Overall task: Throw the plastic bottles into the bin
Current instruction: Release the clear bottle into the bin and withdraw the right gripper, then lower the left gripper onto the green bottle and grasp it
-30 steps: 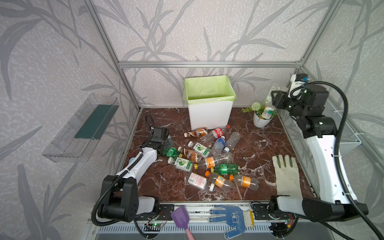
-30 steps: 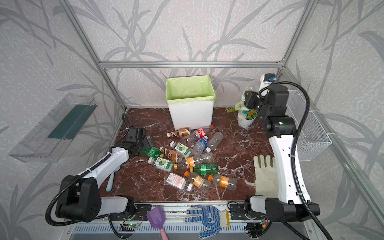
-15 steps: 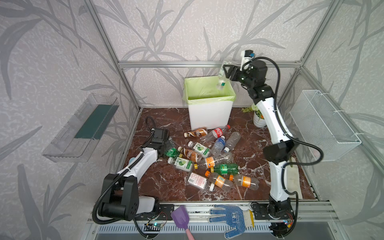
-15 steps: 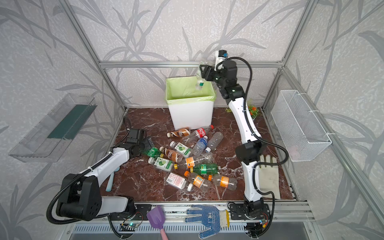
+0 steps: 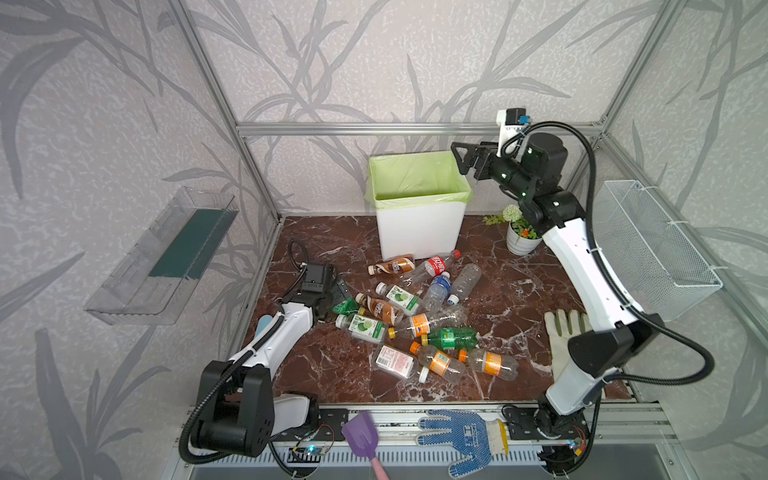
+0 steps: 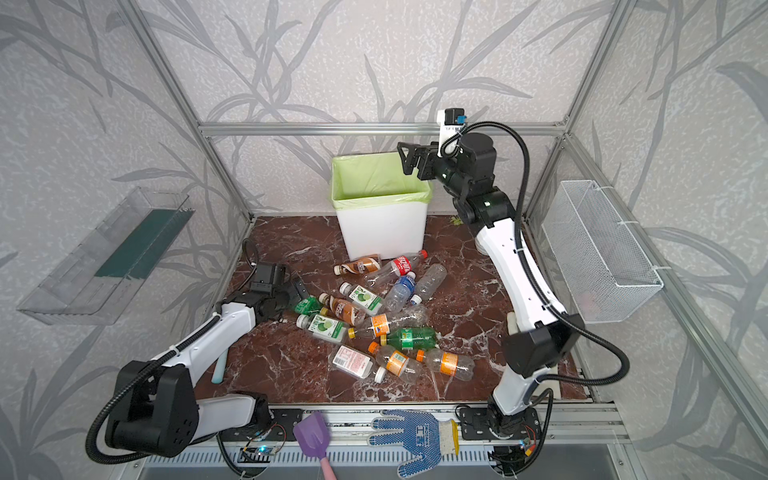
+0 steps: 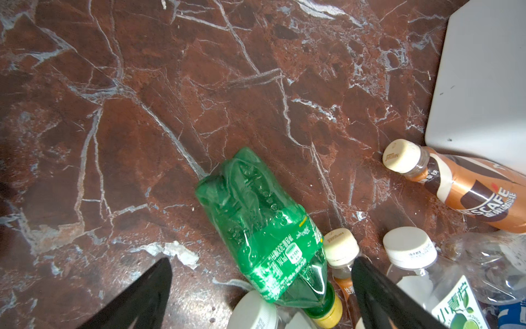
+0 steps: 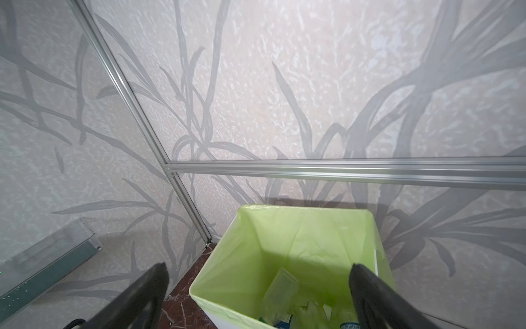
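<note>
Several plastic bottles (image 5: 419, 320) lie in a heap on the brown marble floor in front of the bin (image 5: 419, 228), a white box with a light green liner. My left gripper (image 7: 262, 261) is low at the heap's left edge. It is open, one finger on each side of a crushed green bottle (image 7: 256, 216) that lies on the floor. My right gripper (image 5: 462, 160) hangs open and empty over the bin's right rim. Down inside the bin (image 8: 284, 228) lies a clear bottle (image 8: 280, 287) among other things.
A small white flower pot (image 5: 521, 243) stands right of the bin, under my right arm. A wire mesh basket (image 5: 652, 245) hangs on the right wall and a clear shelf (image 5: 166, 257) on the left. A white glove (image 5: 565, 336) lies front right; a blue glove (image 5: 461, 436) and purple scoop (image 5: 361, 436) lie on the front rail.
My right arm swung from beside the flower pot to above the bin carrying a bottle, then opened; the bottle is gone from its fingers. The left arm moved only slightly.
</note>
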`<state>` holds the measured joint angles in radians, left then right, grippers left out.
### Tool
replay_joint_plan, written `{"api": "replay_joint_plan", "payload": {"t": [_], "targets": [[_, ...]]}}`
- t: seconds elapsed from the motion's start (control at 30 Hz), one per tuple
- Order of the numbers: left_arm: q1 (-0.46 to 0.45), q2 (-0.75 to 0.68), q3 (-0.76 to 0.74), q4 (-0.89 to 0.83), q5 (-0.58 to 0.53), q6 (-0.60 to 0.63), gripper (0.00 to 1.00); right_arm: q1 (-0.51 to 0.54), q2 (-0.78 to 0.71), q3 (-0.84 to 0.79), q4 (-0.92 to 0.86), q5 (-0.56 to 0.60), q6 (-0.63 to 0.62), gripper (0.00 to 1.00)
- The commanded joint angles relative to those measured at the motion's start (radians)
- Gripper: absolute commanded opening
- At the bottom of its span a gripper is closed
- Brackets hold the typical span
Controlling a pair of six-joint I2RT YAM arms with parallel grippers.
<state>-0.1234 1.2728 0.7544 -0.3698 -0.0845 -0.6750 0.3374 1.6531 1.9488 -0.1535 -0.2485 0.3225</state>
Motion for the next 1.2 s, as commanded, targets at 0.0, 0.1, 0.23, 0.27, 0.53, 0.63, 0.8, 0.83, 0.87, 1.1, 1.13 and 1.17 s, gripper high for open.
{"api": "replay_joint_plan", "payload": {"t": [0.0,0.1,0.23,0.27,0.53,0.63,0.8,0.83,0.87,1.1,1.13,1.17], "targets": [[-0.008,-0.022,-0.015,-0.034,0.020,-0.034,0.97,-0.016,-0.092,-0.252,0.182,-0.007,-0.020,0.99],[-0.012,-0.018,-0.016,-0.037,0.017,-0.048,0.97,-0.059,-0.189,-0.481,0.210,-0.005,0.008,0.99],[-0.012,0.014,-0.005,-0.052,0.020,-0.089,0.97,-0.133,-0.305,-0.732,0.193,0.012,0.034,0.99],[-0.012,0.022,-0.005,-0.045,0.022,-0.100,0.97,-0.149,-0.337,-0.788,0.184,0.033,0.033,0.99],[-0.009,0.130,0.039,0.025,0.065,-0.177,0.99,-0.270,-0.498,-1.115,0.106,0.049,0.048,0.99],[-0.009,0.186,0.090,0.003,0.077,-0.188,0.99,-0.298,-0.546,-1.203,0.098,0.075,0.049,0.99],[-0.009,0.261,0.117,0.003,0.080,-0.245,0.99,-0.337,-0.579,-1.275,0.103,0.069,0.055,0.99],[-0.009,0.271,0.115,0.014,0.077,-0.259,0.99,-0.337,-0.581,-1.278,0.100,0.070,0.051,0.99],[-0.009,0.279,0.113,0.021,0.074,-0.271,0.99,-0.337,-0.580,-1.280,0.098,0.071,0.047,0.99],[-0.009,0.346,0.136,0.009,0.066,-0.286,0.99,-0.351,-0.558,-1.285,0.096,0.069,0.035,0.99],[-0.009,0.356,0.143,0.004,0.065,-0.284,0.99,-0.355,-0.555,-1.287,0.096,0.068,0.036,0.99],[-0.009,0.366,0.151,-0.001,0.064,-0.282,0.99,-0.357,-0.552,-1.288,0.096,0.066,0.038,0.99]]}}
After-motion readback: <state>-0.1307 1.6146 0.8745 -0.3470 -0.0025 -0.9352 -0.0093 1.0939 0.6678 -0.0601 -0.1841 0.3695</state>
